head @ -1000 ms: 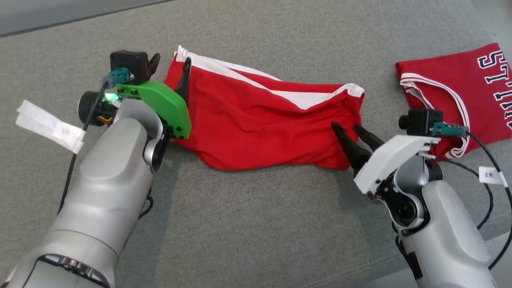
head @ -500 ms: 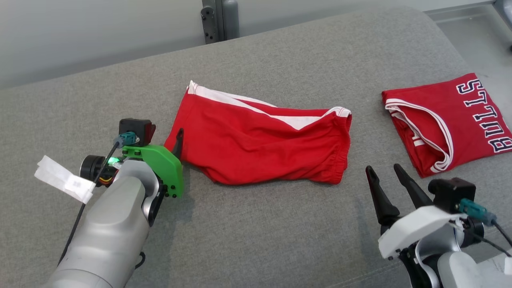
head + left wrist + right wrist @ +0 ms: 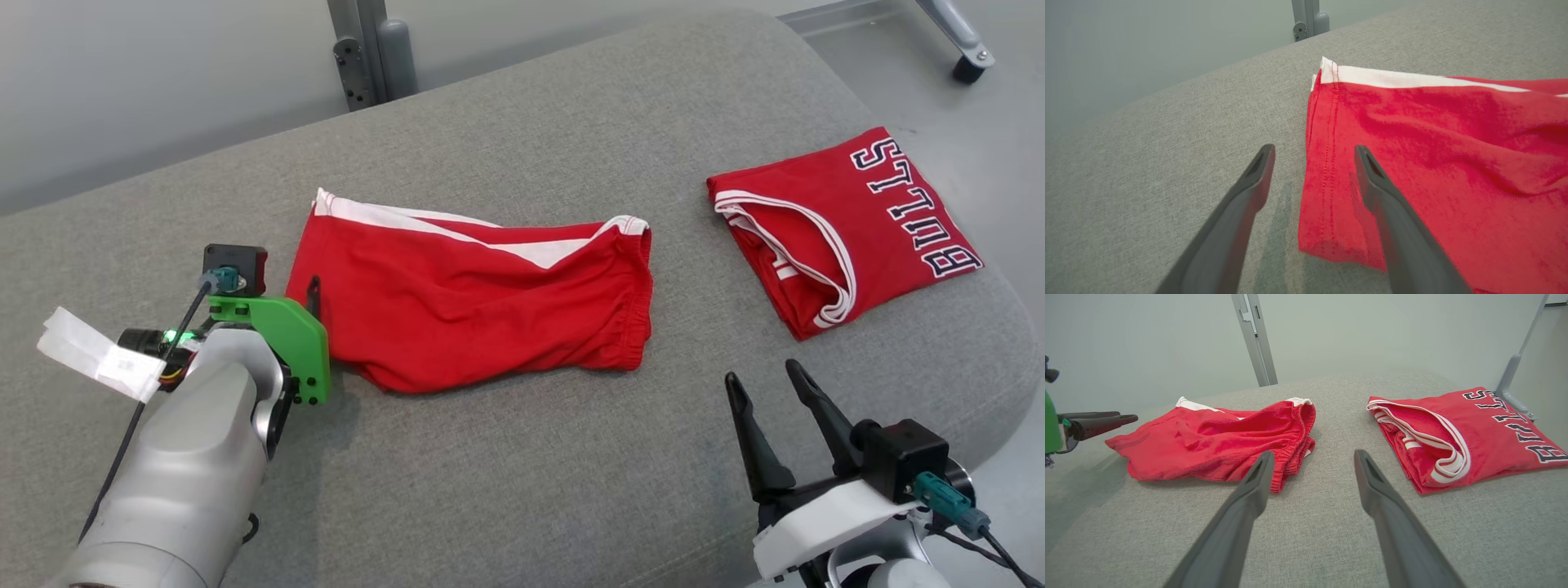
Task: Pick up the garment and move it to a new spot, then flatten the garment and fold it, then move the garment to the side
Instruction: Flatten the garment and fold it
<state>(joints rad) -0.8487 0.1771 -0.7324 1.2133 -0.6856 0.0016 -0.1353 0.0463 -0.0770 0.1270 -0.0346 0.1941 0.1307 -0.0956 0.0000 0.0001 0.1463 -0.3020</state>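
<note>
Grey cushion (image 3: 522,490), perhaps sofa, pale wall (image 3: 122,82)

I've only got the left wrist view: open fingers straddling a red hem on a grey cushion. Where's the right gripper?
Observer: The right gripper is open over bare grey cushion, nearer the robot than the red shorts and clear of them.
Operator: Anything else on the cushion?
Observer: A folded red Bulls jersey lies right of the shorts, apart from them.
Operator: Which end is the waistband?
Observer: The elastic waistband is the shorts' right end, facing the jersey.
</note>
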